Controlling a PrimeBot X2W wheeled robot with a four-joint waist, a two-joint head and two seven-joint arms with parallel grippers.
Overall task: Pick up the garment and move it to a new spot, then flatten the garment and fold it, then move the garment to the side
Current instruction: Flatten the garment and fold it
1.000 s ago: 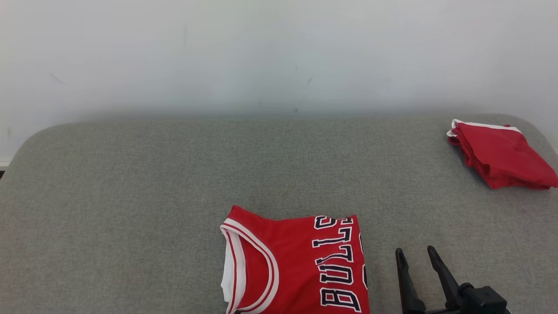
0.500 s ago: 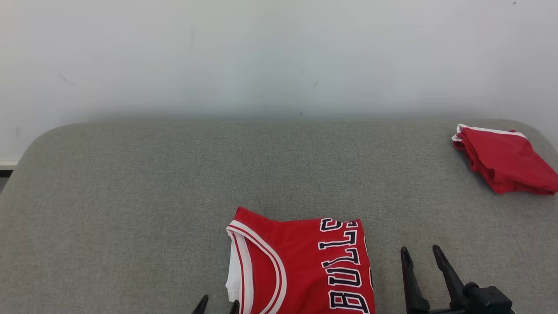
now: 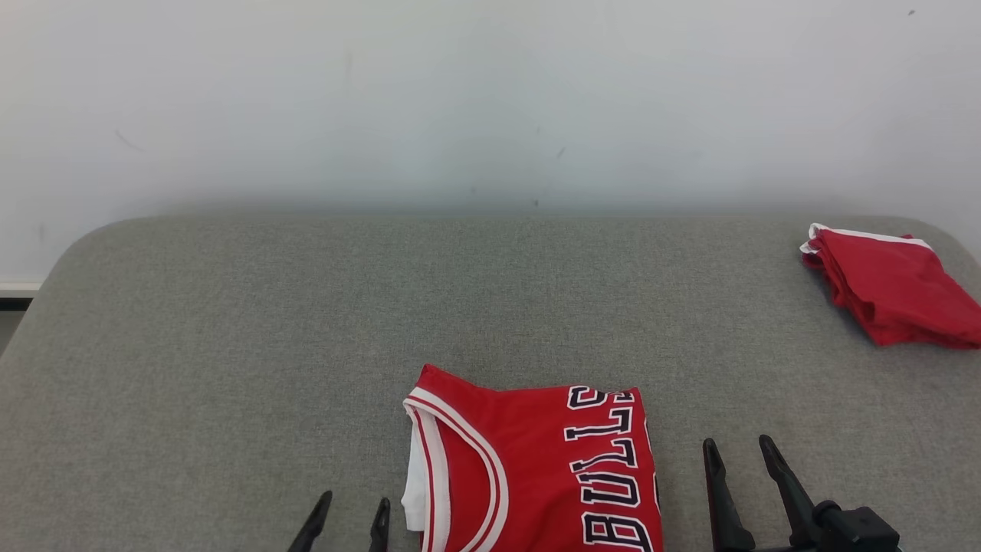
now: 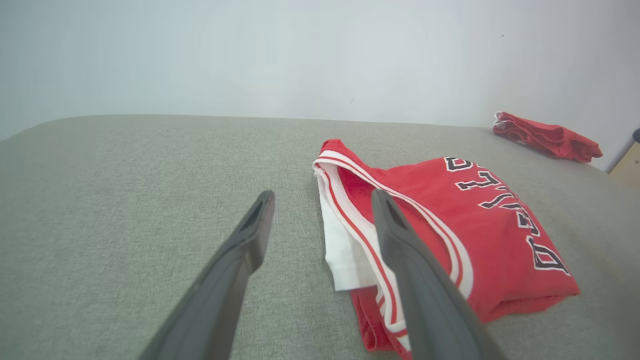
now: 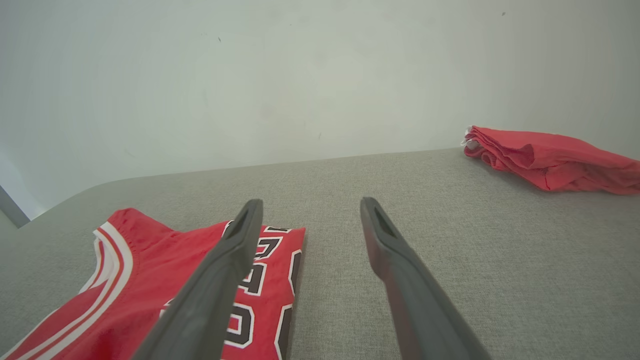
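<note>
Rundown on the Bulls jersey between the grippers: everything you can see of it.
The jersey is red fabric, folded into a compact rectangle, lying flat on the grey upholstered surface close to the robot. Facing up: white-and-red striped neckline trim, a white inner layer peeking out on its left, and black, white-outlined BULLS lettering along its right side. The head view cuts off its near end. The open left gripper and open right gripper flank it; neither seems to touch it.

The folded red Bulls jersey (image 3: 529, 468) lies front-centre on the grey fabric surface (image 3: 230, 345); a bundled red garment (image 3: 889, 287), perhaps shorts, lies behind, far right.
</note>
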